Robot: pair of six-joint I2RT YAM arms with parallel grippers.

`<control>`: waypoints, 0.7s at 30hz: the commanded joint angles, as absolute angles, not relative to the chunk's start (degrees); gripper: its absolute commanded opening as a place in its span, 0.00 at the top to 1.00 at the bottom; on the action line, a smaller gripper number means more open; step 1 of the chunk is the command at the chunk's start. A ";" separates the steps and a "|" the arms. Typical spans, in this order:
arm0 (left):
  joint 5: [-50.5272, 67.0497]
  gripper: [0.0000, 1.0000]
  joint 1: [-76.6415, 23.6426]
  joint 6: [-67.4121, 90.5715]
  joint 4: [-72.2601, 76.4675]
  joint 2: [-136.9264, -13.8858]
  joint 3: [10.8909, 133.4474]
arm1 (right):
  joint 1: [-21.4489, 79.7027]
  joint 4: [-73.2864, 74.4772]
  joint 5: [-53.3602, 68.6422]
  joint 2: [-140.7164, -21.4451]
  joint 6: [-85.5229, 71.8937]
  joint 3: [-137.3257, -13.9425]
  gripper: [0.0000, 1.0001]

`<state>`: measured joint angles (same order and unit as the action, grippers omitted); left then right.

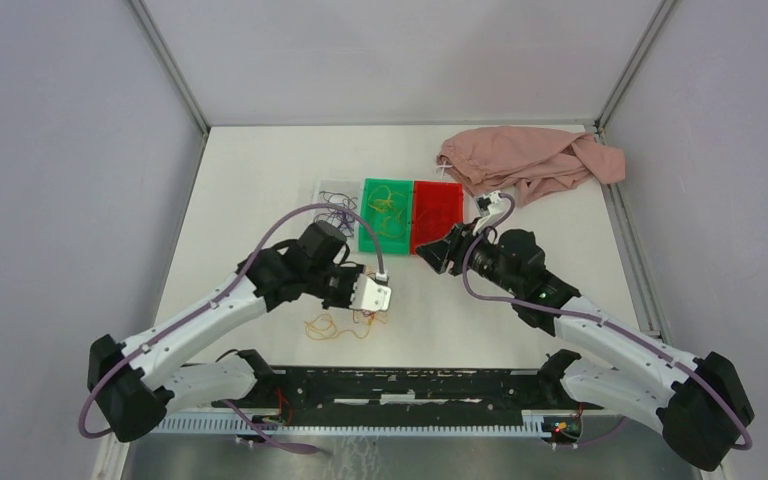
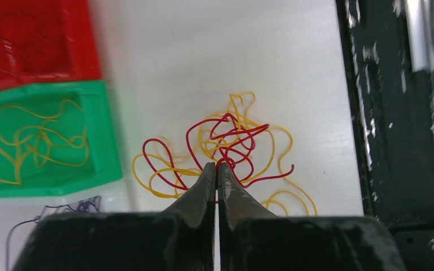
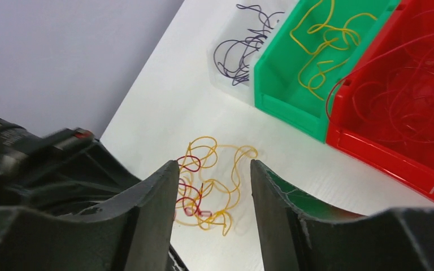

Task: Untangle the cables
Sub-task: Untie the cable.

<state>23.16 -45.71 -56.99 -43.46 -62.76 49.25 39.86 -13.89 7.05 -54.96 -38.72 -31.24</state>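
We see the cables [image 2: 226, 144] as a tangle of red and yellow-orange loops on the white table [image 2: 215, 51]. More strands lie sorted by colour: yellow in the green bin [image 3: 288, 104], red in the red bin [image 3: 384, 155], dark purple in the clear tray [image 3: 231, 90]. Behind them we see a plain dusty-pink cloth [image 1: 530, 160].

White table [image 1: 260, 180]: red-yellow cables [image 1: 336, 326], clear tray [image 1: 326, 189], green bin [image 1: 366, 240], red bin [image 1: 441, 206], pink cloth [image 1: 530, 160]
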 commanded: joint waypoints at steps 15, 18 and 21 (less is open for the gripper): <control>34.60 0.97 -45.85 -24.17 -40.07 -53.28 66.00 | 44.24 -33.84 21.44 -59.34 -41.00 -35.13 0.35; 31.42 0.97 -45.82 -20.95 -37.39 -52.55 65.09 | 44.41 -34.36 21.71 -57.83 -40.31 -34.28 0.36; 27.18 0.97 -45.79 -18.27 -35.40 -52.60 64.45 | 44.60 -35.69 23.01 -56.84 -40.19 -33.61 0.35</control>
